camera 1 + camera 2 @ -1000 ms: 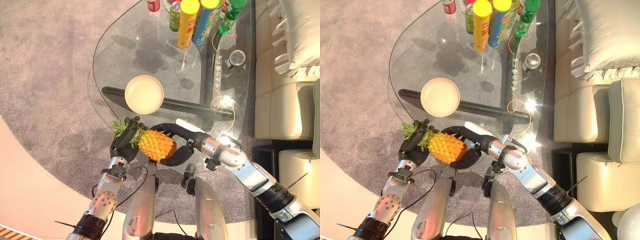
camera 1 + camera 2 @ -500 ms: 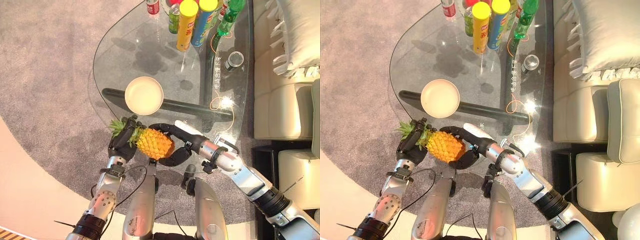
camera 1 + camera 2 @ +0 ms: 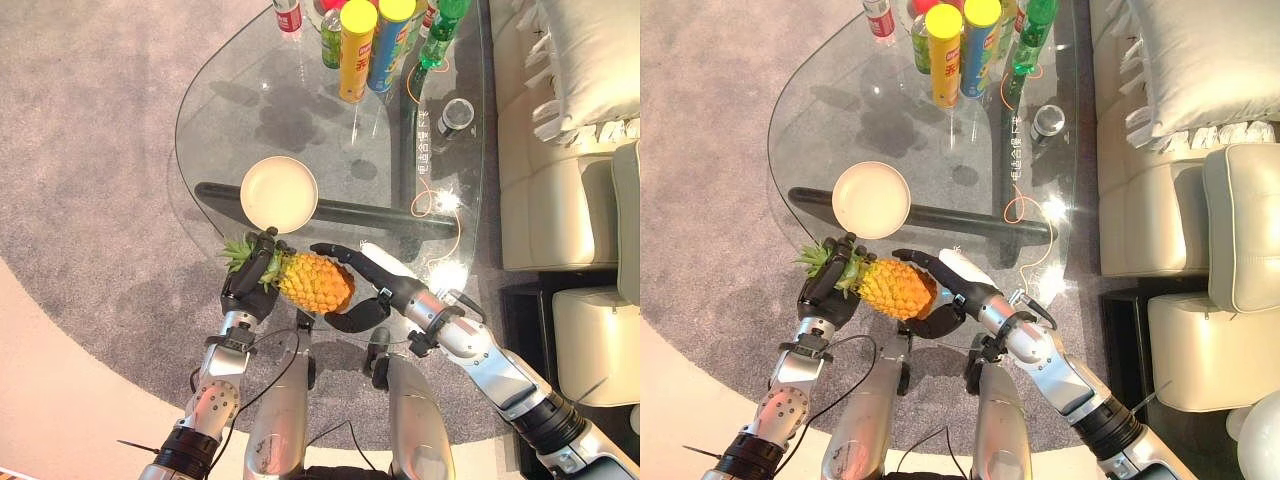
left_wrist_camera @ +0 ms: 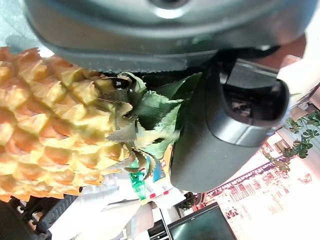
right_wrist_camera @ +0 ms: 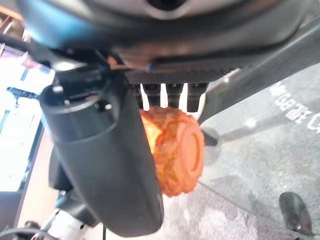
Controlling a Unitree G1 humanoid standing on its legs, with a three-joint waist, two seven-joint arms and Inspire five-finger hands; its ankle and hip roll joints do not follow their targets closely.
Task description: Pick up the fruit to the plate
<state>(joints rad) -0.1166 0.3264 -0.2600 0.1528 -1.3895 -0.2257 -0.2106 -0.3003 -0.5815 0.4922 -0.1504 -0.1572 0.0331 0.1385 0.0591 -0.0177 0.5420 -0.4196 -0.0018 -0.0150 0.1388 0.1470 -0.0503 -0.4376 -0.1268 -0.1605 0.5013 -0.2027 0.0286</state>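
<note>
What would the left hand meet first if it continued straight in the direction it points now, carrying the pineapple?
Probably the plate. The left hand points up the view, gripping the pineapple at its crown, and the plate lies just beyond on the glass table. The height above the plate is unclear.

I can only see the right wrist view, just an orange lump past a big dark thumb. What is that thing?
Observer: It is the base end of a pineapple. From the head views it lies sideways, held by the left hand, with the right hand open around its base, at the near edge of a glass table.
Operator: Does it have leaves?
Observer: Yes, a green crown at the robot's left end; the left hand's fingers curl round it.
Operator: Where should it go?
Observer: Probably the plate, a pale round one on the glass just beyond the fruit, with nothing on it.
Operator: Anything else on the table?
Observer: Snack tubes and bottles stand at the far end.
</note>
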